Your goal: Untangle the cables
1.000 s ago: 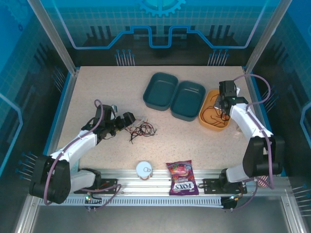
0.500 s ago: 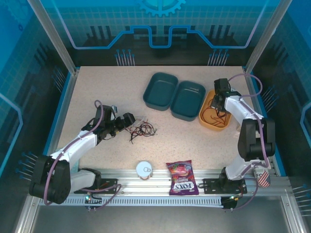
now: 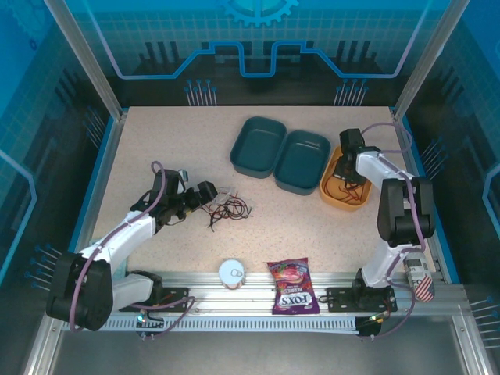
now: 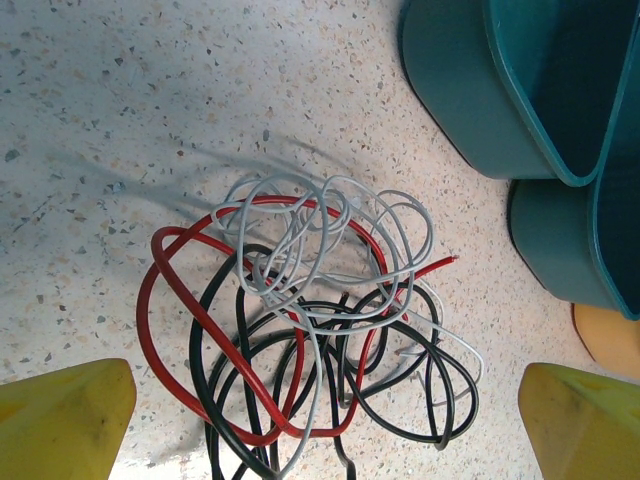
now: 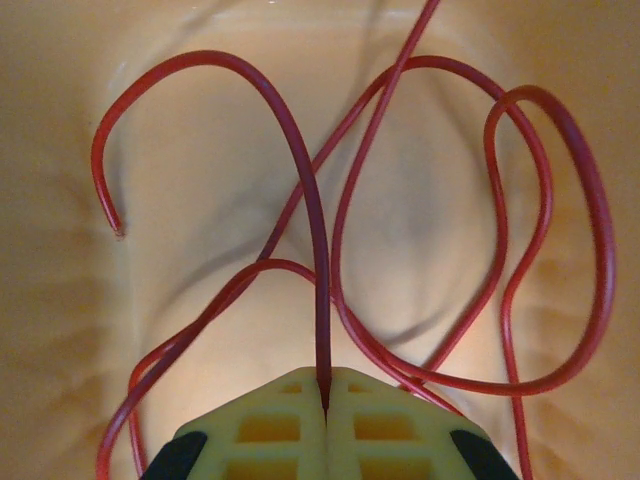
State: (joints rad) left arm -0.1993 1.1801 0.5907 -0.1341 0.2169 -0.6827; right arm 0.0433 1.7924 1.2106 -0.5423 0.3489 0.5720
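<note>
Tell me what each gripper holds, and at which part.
The right gripper pinches a thin red wire partway along its length; the left gripper holds nothing.

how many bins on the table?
3: teal bin mid-table, second teal bin beside it on its right, orange bin further right with red wire inside. None seem hidden.

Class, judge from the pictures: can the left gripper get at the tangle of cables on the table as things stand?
Probably yes: the left gripper is open, the tangle lies just ahead between its fingers, and nothing blocks it.
</note>
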